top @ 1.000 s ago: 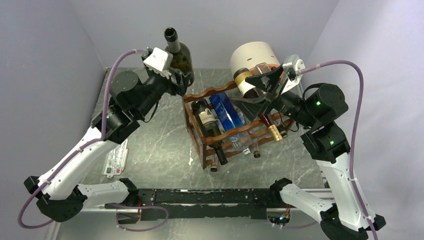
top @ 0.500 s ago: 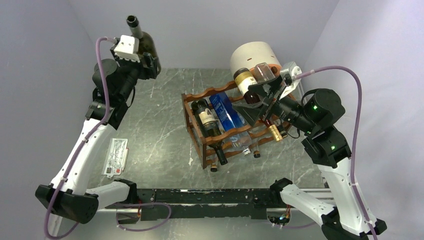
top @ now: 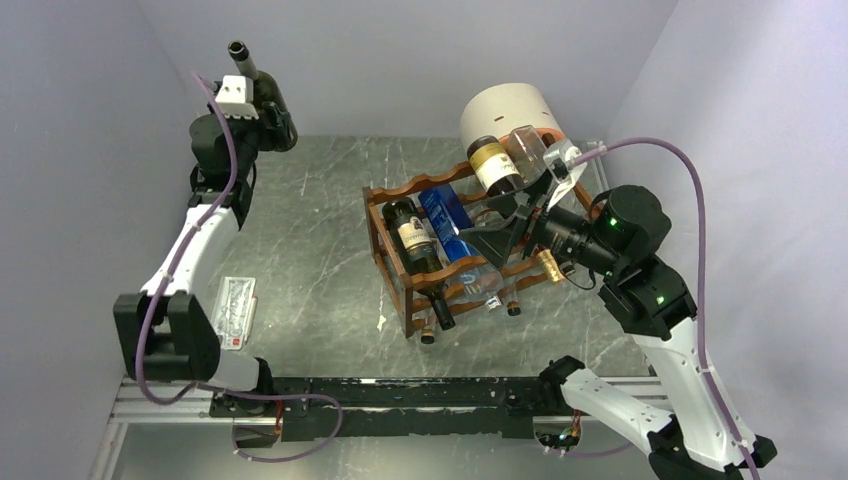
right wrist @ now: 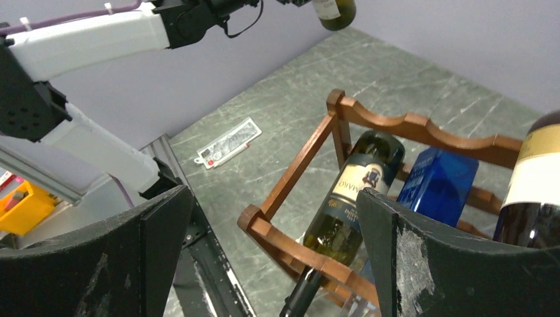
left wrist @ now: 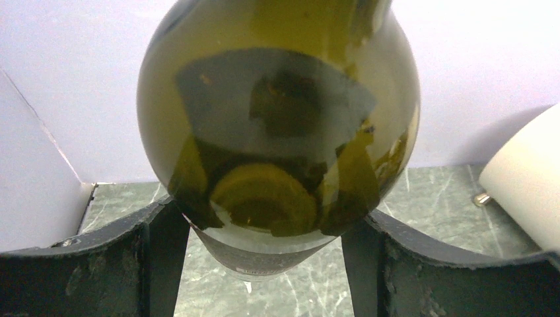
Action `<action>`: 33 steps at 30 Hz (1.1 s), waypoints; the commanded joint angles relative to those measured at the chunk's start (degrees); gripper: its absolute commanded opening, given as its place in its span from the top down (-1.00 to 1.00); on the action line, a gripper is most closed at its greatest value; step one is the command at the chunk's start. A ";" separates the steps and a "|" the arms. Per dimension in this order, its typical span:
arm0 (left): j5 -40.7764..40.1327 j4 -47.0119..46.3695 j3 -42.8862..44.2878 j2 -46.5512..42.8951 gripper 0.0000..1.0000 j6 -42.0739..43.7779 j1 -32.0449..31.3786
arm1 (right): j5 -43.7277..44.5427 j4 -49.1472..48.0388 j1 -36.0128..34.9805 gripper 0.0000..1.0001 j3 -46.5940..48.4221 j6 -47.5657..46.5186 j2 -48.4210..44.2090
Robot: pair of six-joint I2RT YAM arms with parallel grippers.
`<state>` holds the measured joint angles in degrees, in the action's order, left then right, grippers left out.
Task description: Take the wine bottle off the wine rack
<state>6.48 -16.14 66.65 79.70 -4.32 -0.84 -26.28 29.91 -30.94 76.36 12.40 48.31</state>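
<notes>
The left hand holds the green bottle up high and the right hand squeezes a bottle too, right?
No. The left gripper holds the green bottle, but the right gripper is open and empty over the wine rack, as the right wrist view shows.

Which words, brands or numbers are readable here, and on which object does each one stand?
None reads with certainty.
On the label of the green bottle in the wine rack: capital letters, too blurred.
On the blue box: print too small.
On the white card on the table: too small.
On the cream-labelled bottle: nothing legible.
</notes>
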 commanded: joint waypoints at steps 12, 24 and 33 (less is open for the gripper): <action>9.24 -27.60 -0.60 16.91 0.86 -1.60 3.46 | 13.60 6.05 -0.35 -1.00 3.23 0.77 -7.19; 12.04 -27.50 0.51 26.27 0.86 3.46 0.94 | 15.12 6.67 -0.41 -1.00 1.56 0.38 -7.52; 13.24 -27.21 0.94 30.46 0.86 3.66 0.24 | 15.63 6.90 -0.41 -1.00 0.72 0.72 -8.37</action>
<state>17.45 -35.79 64.77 109.45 -1.83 0.05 -11.53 36.75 -31.14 77.65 13.19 40.80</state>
